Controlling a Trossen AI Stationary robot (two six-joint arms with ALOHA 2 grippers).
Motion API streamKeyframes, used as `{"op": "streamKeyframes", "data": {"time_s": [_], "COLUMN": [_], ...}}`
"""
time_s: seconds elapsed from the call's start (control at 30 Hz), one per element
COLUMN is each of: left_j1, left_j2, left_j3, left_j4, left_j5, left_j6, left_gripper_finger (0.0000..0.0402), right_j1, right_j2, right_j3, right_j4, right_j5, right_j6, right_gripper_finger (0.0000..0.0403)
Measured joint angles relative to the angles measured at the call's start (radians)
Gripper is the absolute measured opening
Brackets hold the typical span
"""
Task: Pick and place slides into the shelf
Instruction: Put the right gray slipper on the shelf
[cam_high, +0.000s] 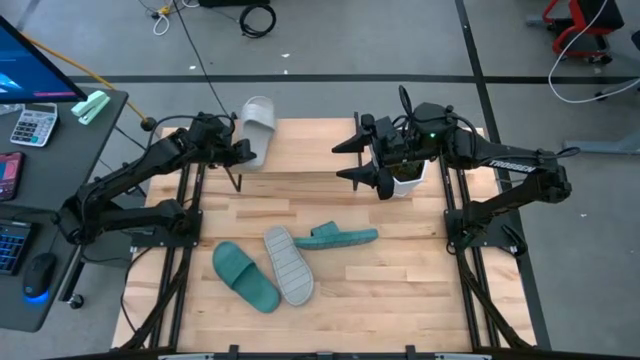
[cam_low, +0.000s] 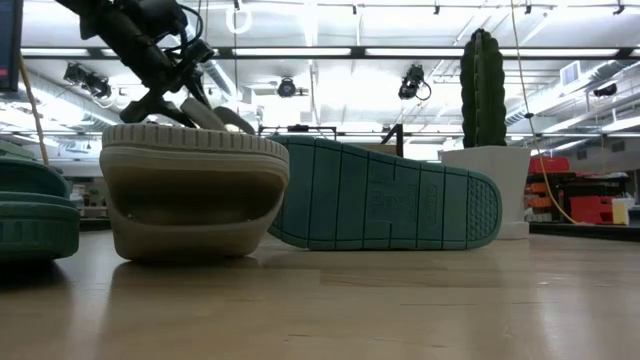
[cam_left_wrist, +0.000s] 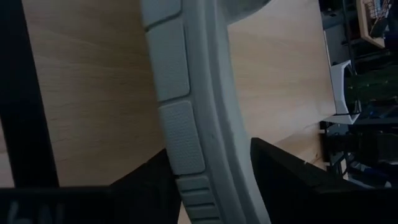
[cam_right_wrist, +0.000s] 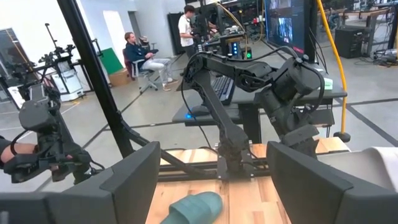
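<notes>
Your left gripper (cam_high: 243, 152) sits at the far left edge of the table (cam_high: 420, 300), over the shelf, with a pale slide (cam_high: 259, 127) between its fingers (cam_left_wrist: 140, 186); in the left wrist view the ribbed sole edge of that slide runs up through the gap, and the slide fills the space between the fingers, so it is still gripped. The slide lies across the light board of the shelf (cam_left_wrist: 81, 93), its toe hanging past the table's far edge, which suggests it was carried in toe-first, held by the heel end, so that the strap would stay clear of the jaws. Your right gripper (cam_high: 362, 163) hangs spread wide and empty above the far right part of the table, near a white object (cam_high: 407, 182) below its wrist, apparently waiting its turn. Three slides remain toward the table's near edge: a teal slide (cam_high: 245, 276) flat at the left, a second pale slide (cam_high: 288, 264) just beside it and sole up, and a teal slide on its side (cam_high: 337, 237) behind them. Judged from this layout, one of four placements is near completion.
</notes>
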Motion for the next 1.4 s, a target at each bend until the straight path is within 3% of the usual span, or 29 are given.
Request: {"op": "streamKeyframes", "data": {"time_s": [0.3, 0.57, 1.1, 1.4], "left_j1": [0.000, -0.002, -0.045, -0.058], "left_j2": [-0.054, -0.085, -0.085, -0.085], "left_j3": [0.000, 0.000, 0.000, 0.000], "left_j4": [-0.007, -0.118, -0.118, -0.131], "left_j5": [-0.001, 0.000, 0.037, 0.116], "left_j6": [-0.003, 0.001, -0.012, -0.039], "left_gripper_finger": [0.0165, 0.0170, 0.0274, 0.0290], "right_j1": [0.004, 0.015, 0.015, 0.015], "right_j2": [0.000, 0.000, 0.000, 0.000], "right_j3": [0.000, 0.000, 0.000, 0.000], "right_j4": [0.000, 0.000, 0.000, 0.000], "right_j5": [0.000, 0.000, 0.000, -0.001], "right_j6": [0.000, -0.004, -0.004, -0.004], "right_gripper_finger": [0.0299, 0.0300, 0.0301, 0.0301]}}
